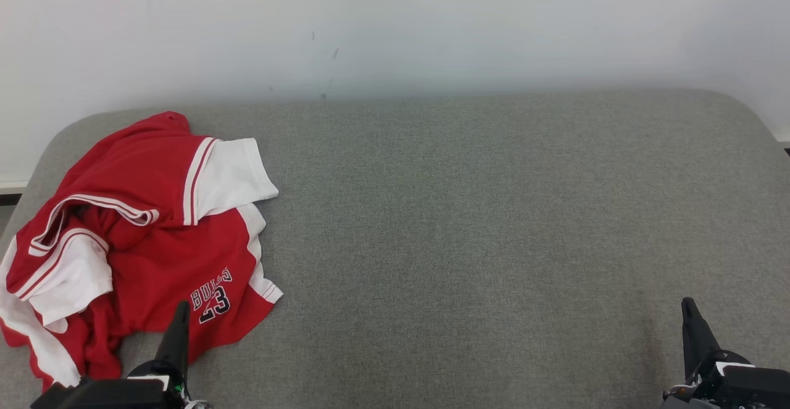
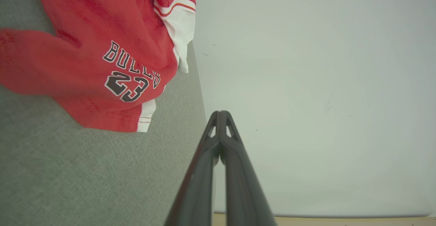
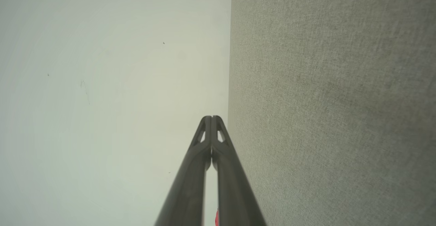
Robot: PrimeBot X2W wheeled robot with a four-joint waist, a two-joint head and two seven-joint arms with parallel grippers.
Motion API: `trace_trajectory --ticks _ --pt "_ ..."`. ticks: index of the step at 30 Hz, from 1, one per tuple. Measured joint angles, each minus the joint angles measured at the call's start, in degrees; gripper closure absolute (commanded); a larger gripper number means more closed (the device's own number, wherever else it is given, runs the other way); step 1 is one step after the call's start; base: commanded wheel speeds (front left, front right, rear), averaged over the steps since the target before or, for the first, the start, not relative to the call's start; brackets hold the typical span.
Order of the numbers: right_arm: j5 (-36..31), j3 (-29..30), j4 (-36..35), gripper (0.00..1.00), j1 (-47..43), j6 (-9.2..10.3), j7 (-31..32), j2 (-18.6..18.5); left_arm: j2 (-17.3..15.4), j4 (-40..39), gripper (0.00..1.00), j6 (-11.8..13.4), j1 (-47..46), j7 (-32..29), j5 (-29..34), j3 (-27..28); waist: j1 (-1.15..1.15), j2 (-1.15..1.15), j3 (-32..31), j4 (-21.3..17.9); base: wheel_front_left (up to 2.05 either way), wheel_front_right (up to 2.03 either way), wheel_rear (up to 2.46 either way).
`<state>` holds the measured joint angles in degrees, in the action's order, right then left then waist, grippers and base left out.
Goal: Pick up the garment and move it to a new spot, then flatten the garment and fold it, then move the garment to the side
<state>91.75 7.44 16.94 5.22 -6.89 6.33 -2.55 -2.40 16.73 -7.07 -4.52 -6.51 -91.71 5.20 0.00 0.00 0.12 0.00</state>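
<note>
Two grippers are on record, both with fingers pressed together tip to tip and nothing held between them: the left gripper stands at the lower left of the head view, the right gripper at the lower right and itself well apart from the work. One garment, a red and white jersey lettered BULLS 23, lies crumpled on the left part of the grey padded surface, towards the pale wall, with sleeves and hem folded over one another. In the left wrist view the jersey's hem lies off to one side of the closed fingers and apart from them (no contact is evident). Judgement: the first step, picking up the garment, is in hand and not yet begun, so the task stands at its start. The next move calls for the left fingers to part, descend on a raised fold near the hem, close on cloth alone and not the padding, then carry it towards the bare middle
</note>
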Motion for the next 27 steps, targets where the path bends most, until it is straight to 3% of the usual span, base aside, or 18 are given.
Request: trace_trajectory --ticks 27 --pt "0.00 0.01 0.00 1.00 0.00 0.00 0.00 0.00 0.00 0.00 1.00 0.00 0.00 0.00 0.00 0.00 0.00 0.00 0.00 0.00 0.00 0.00 0.00"
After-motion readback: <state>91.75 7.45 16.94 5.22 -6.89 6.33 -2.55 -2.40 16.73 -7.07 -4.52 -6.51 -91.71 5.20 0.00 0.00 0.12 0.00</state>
